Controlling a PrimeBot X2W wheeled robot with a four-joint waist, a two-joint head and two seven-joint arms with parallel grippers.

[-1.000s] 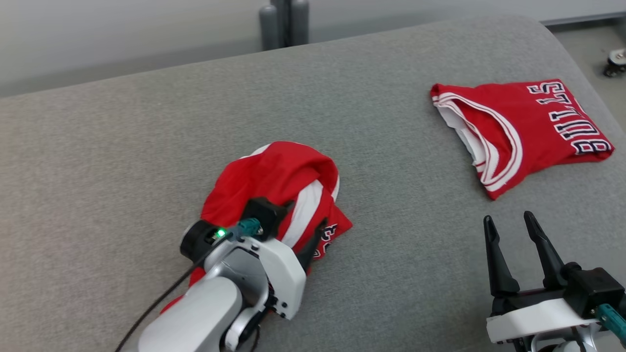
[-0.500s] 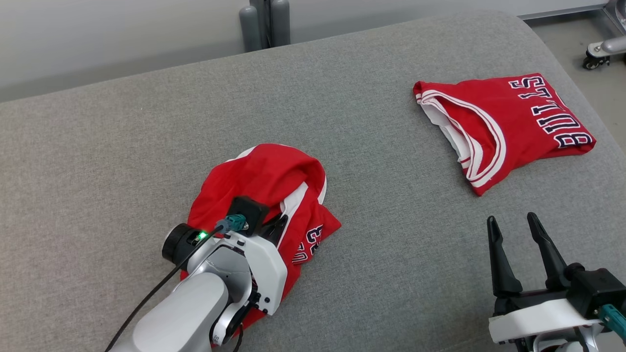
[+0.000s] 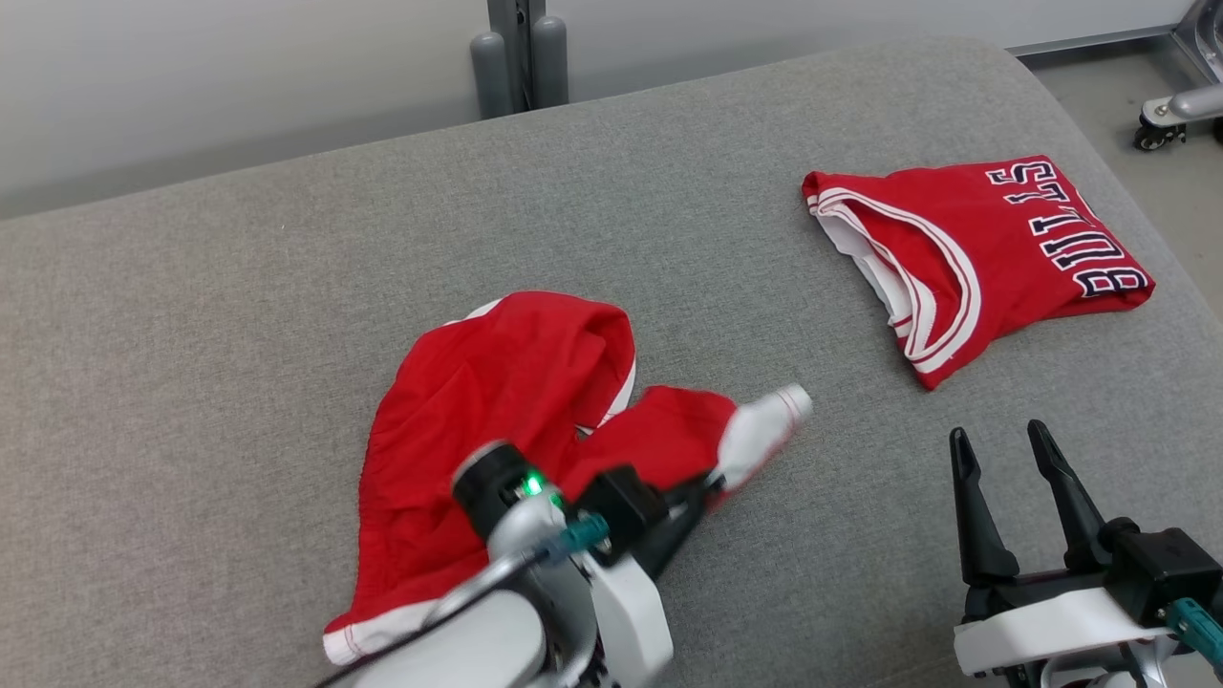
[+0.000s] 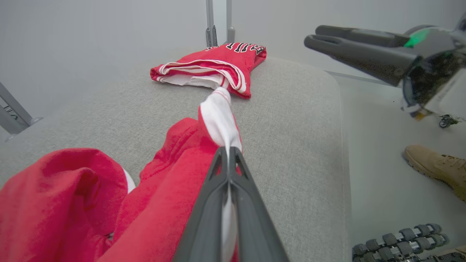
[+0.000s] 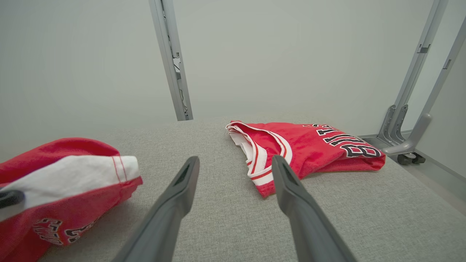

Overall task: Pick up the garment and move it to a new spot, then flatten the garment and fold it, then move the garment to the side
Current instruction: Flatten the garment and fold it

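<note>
Across the grey padded bench point(image 3: 239, 287), your crumpled red shirt point(image 3: 497, 401) lies left of centre, most of it resting on the fabric. A quick pull could bunch it up or sweep it into the folded shirt point(image 3: 984, 253) at the far right. Your left gripper point(image 3: 702, 487) is clamped on just the white hem point(image 3: 760, 430), a thin pinch that could slip free. The right gripper point(image 3: 994, 435) waits near you, jaws apart and empty.

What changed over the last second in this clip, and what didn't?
The left gripper, open over the crumpled red garment a second ago, has shut its fingers on a white-trimmed edge and drawn it out toward the robot's right, spreading the heap. The right gripper stayed open and empty; the folded jersey lies where it was on the grey cushion.
</note>
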